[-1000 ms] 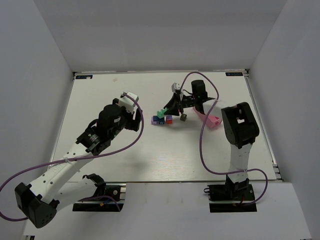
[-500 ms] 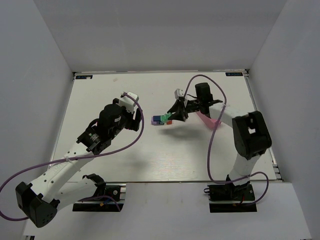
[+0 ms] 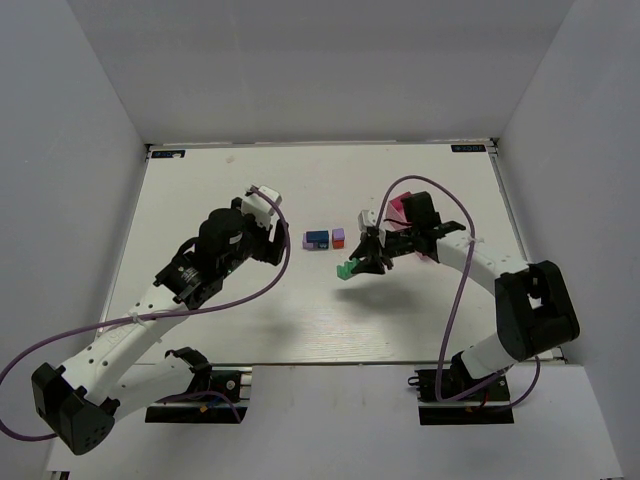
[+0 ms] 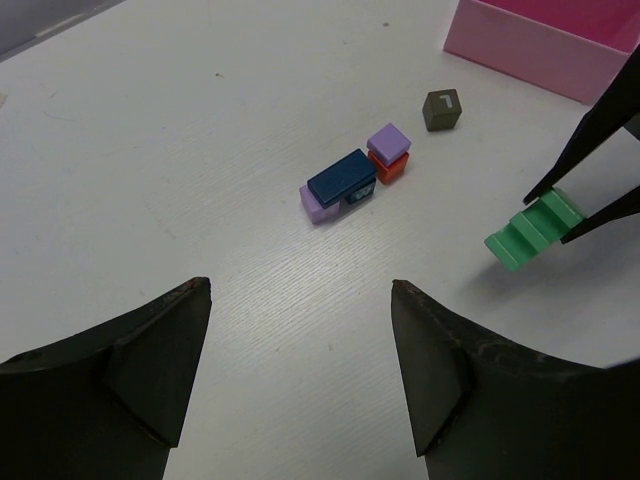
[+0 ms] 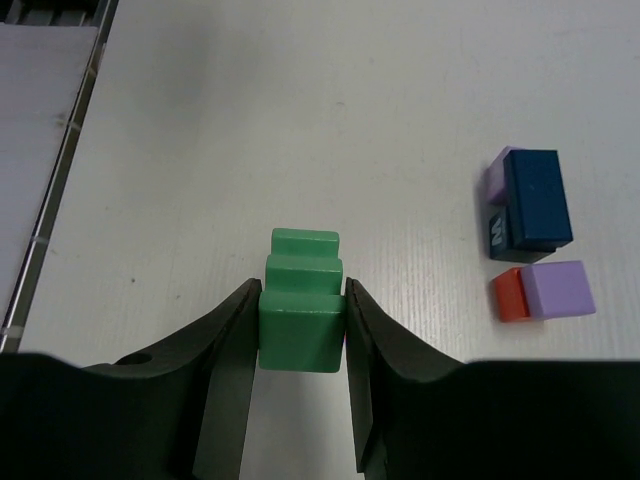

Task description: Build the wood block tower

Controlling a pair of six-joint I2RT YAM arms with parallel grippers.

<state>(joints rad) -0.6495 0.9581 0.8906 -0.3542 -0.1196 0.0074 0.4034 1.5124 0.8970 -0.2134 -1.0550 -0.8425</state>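
My right gripper (image 3: pixel 356 265) is shut on a green stepped block (image 5: pixel 300 310), held well above the table to the near right of the other blocks. The green block also shows in the top view (image 3: pixel 346 269) and the left wrist view (image 4: pixel 534 229). A dark blue brick (image 5: pixel 537 195) lies on a lilac block (image 5: pixel 496 175). Beside it a lilac cube (image 5: pixel 558 288) sits on a red block (image 5: pixel 509 297). Both stacks show in the top view, blue (image 3: pixel 318 239) and lilac on red (image 3: pixel 339 237). My left gripper (image 4: pixel 300 295) is open and empty, to the left of the stacks.
A pink tray (image 4: pixel 530 45) stands at the back right, also in the top view (image 3: pixel 397 209). A dark olive cube (image 4: pixel 442 109) lies between the tray and the stacks. White walls enclose the table on three sides.
My right gripper closed on the green block at the stacks, then carried it toward the near right, away from them. The left arm barely moved.
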